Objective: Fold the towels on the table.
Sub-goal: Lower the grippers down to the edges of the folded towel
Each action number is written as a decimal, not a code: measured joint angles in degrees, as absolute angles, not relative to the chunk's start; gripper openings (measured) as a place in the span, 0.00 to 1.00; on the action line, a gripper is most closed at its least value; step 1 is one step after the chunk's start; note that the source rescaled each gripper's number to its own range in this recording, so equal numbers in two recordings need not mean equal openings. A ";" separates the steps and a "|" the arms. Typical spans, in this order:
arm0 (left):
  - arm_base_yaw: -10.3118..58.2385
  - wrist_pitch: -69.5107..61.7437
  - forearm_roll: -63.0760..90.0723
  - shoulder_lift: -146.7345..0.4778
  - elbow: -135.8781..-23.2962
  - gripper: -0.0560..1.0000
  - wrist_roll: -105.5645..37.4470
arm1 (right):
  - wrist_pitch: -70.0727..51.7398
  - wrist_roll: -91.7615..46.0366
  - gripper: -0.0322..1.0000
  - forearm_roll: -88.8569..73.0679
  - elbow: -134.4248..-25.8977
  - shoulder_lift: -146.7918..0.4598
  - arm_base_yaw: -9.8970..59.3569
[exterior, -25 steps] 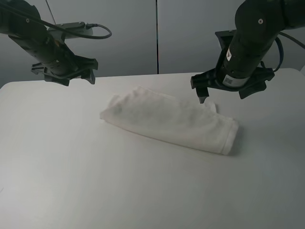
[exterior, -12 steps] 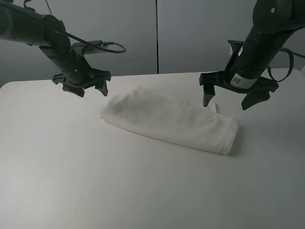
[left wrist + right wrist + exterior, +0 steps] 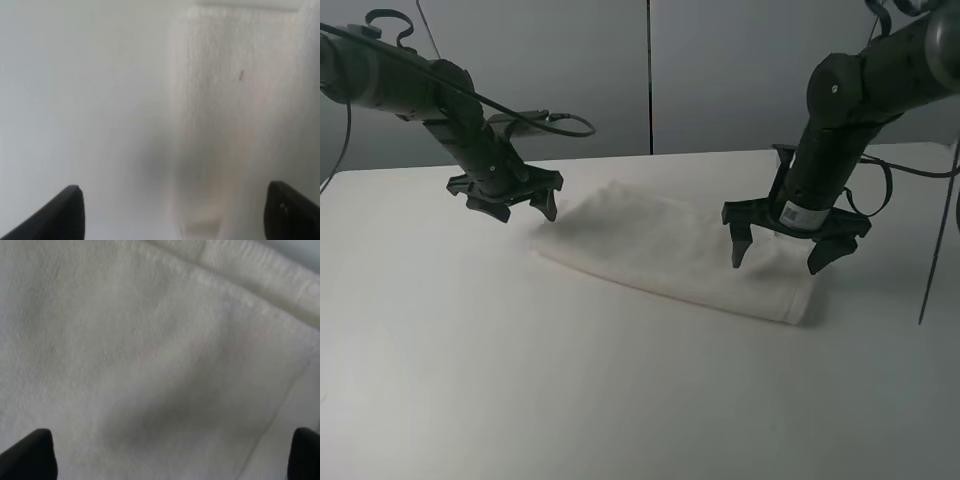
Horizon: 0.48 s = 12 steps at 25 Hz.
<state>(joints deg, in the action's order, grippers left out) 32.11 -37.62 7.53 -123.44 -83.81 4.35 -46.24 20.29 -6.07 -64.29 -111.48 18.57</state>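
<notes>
Hiding towel (image 3: 660, 245) far right corner: right end effector (image 3: 777, 261), jaws spread.

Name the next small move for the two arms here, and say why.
Probably lower both claws straight down onto the towel. The left claw hangs open above the towel's left end, and the right claw hangs open above its right end. Neither holds any cloth yet. The towel lies loosely folded on the table, so gripping both ends looks like the first step.
</notes>
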 joint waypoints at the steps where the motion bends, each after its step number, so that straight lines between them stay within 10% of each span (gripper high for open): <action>1: 32.11 -37.62 7.53 -123.85 -84.04 0.94 4.35 | -45.86 20.29 1.00 -6.46 -64.29 -111.51 18.57; 12: 32.11 -38.03 6.88 -125.35 -84.53 0.94 4.35 | -41.28 23.07 1.00 -1.79 -64.40 -111.86 18.57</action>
<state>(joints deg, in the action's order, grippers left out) 32.11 -38.03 6.88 -125.35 -84.53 4.35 -41.28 23.07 -1.79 -64.40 -111.86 18.57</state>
